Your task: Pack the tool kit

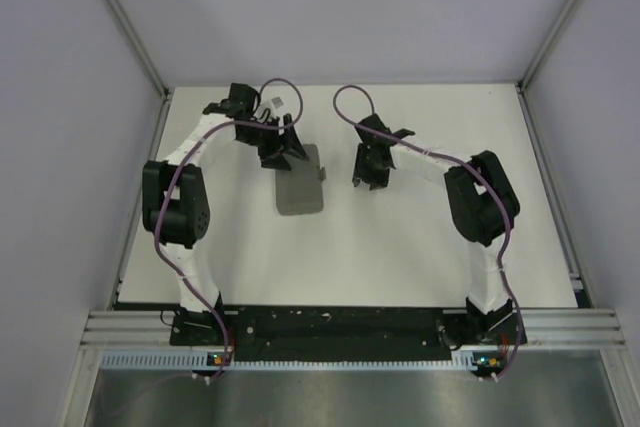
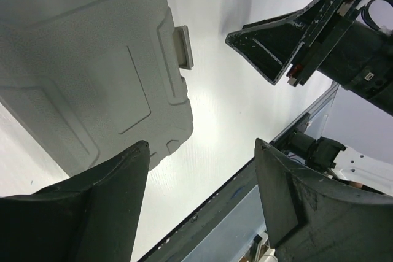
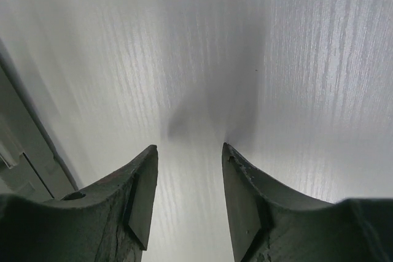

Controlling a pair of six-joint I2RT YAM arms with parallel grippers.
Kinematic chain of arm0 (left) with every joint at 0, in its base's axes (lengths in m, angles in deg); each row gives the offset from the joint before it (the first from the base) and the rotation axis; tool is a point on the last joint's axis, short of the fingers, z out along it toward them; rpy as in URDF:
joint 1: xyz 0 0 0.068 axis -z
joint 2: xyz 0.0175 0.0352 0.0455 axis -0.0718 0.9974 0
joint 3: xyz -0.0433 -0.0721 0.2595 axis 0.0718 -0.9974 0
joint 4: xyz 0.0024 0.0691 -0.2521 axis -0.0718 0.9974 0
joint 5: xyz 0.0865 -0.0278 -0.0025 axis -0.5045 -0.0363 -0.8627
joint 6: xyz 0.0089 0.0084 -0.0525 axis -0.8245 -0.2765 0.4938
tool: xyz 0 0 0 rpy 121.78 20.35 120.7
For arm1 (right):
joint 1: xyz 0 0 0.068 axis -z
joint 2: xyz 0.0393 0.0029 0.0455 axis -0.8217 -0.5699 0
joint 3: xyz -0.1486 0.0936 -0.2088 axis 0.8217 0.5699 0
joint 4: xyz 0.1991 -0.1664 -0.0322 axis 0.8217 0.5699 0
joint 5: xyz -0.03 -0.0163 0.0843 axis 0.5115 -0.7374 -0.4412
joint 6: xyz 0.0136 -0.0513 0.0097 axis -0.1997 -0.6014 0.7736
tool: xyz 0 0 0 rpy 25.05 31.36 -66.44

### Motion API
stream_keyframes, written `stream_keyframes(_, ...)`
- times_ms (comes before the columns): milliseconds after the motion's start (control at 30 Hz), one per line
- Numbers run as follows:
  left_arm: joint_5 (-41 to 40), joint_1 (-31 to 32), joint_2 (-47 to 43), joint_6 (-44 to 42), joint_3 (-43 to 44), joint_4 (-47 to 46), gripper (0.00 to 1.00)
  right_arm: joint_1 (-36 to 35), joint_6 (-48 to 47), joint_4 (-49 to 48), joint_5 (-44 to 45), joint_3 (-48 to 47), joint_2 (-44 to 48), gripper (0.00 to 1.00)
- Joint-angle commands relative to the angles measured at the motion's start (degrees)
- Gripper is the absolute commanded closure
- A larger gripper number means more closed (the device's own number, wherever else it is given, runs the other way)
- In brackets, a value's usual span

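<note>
The grey case (image 1: pixel 300 185) lies shut and flat on the white table, left of the middle. In the left wrist view its moulded lid (image 2: pixel 80 59) fills the upper left, with a latch tab (image 2: pixel 183 47) on its edge. My left gripper (image 1: pixel 283 159) hovers over the case's far end, open and empty; its jaws (image 2: pixel 202 145) stand wide apart. My right gripper (image 1: pixel 367 179) is to the right of the case, apart from it, open and empty over bare table (image 3: pixel 189 148). It also shows in the left wrist view (image 2: pixel 288 47). Pliers, screwdrivers, knife and tape measure are out of view.
The white table (image 1: pixel 400 257) has metal rails along its sides and a black bar along the near edge (image 1: pixel 340 325). Grey walls enclose the back and sides. A small pale fitting sits on the left arm's wrist.
</note>
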Motion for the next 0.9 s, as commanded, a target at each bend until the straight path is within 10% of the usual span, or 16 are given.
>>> stream_keyframes(0,-1.01,-1.56,-2.54,3.03,-1.76,-4.87,0.27,-0.42,-2.47,-0.08,-0.73,-1.31,4.45,0.5)
stream_keyframes(867,-24.04,-0.6,-0.96,6.99,-16.79,-5.05,0.3,-6.84,-10.3,-1.05,-9.89,-21.79,-8.64,0.29)
